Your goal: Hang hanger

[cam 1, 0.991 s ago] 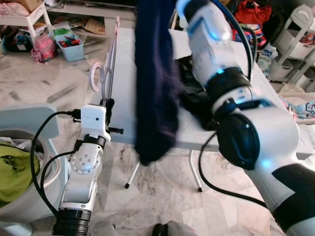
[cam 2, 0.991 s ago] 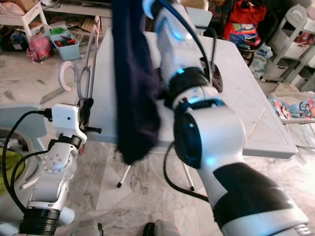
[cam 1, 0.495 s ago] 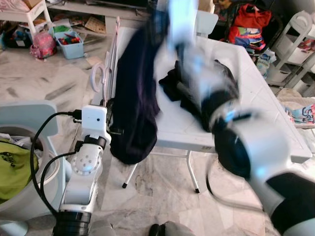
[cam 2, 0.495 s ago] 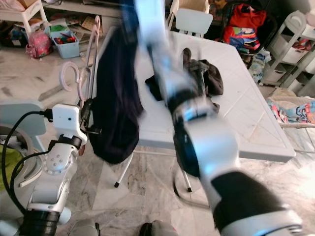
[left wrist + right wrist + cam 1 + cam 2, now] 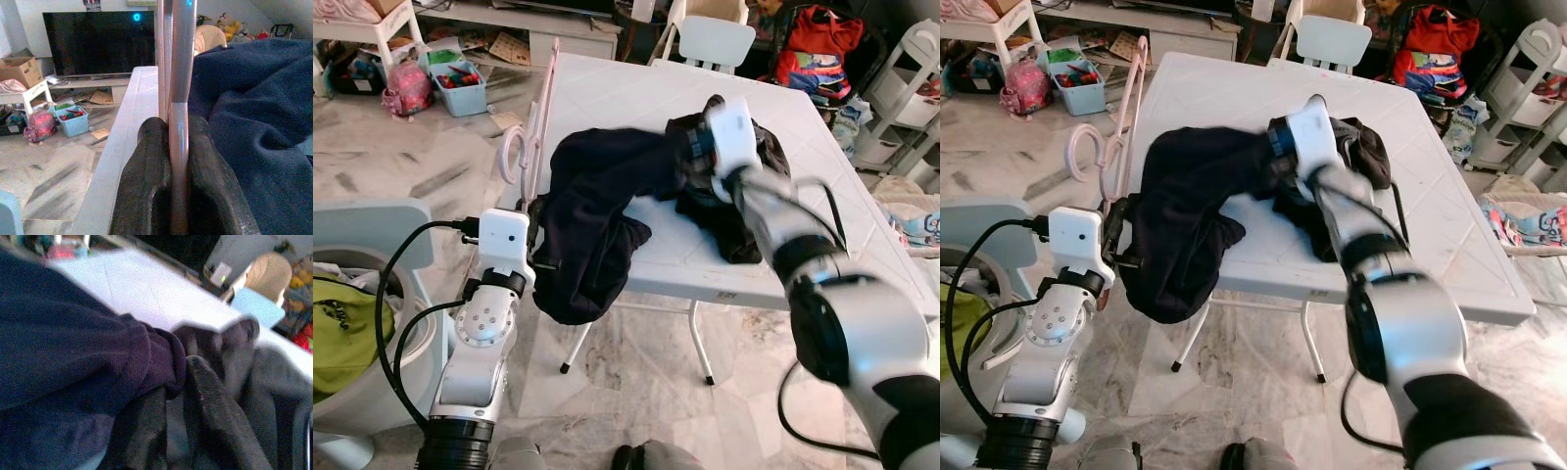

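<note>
A pink hanger (image 5: 536, 137) stands upright beside the left edge of the white table (image 5: 607, 93), hook (image 5: 514, 157) pointing left. My left gripper (image 5: 530, 209) is shut on its lower bar, seen close up in the left wrist view (image 5: 177, 127). A navy garment (image 5: 597, 196) drapes from the table top over the edge and rests against the hanger and my left gripper. My right gripper (image 5: 690, 157) is low over the table, shut on the garment's cuff (image 5: 161, 362). A pile of dark clothes (image 5: 744, 211) lies just behind it.
A grey tub (image 5: 372, 235) with a green garment (image 5: 342, 333) stands at my left. A white chair (image 5: 715, 44) and a red bag (image 5: 813, 44) are behind the table, white racks (image 5: 901, 69) on the right, toy bins (image 5: 460, 83) on the floor far left.
My right arm has swung down from high above to the table top, bringing the navy garment with it; the garment now lies across the table edge against the hanger. The left arm held still.
</note>
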